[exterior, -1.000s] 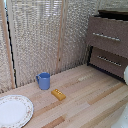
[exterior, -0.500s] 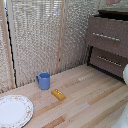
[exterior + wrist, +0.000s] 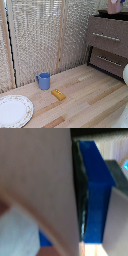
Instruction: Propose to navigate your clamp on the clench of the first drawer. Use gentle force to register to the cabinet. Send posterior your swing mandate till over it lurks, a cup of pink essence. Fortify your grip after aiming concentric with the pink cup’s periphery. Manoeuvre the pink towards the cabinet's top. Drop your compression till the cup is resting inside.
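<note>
Pink cup (image 3: 115,6), smooth and rounded, pinched by end effector (image 3: 119,2) above flat-topped wooden cabinet (image 3: 107,42).

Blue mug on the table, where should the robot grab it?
Best bet: the rim of the blue mug, coming straight down from above. It stands upright with its mouth open upward, so one finger can go inside and one outside. Pick the wall away from its loop handle, which sticks out toward the exterior view's left.
</note>
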